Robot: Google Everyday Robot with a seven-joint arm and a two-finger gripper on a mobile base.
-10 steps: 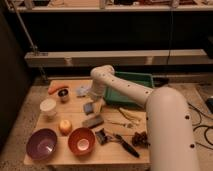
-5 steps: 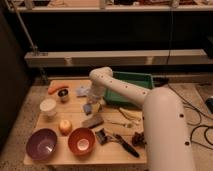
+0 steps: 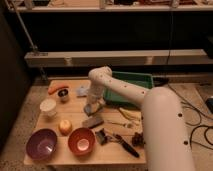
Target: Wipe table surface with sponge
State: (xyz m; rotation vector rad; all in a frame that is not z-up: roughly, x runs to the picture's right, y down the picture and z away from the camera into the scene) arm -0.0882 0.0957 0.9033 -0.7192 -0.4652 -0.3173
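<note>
pincer mid-table | bare table between it and white cup | grey block in front, green tray behind

On the wooden bench, a purple bowl sits at the front left corner with an orange bowl just beside it. Behind them lies a yellow-orange round fruit, then a white cup, a small dark cup and a carrot. A green tray fills the back right, with a banana in front of it. The pincer is low over the bench's middle.
</note>
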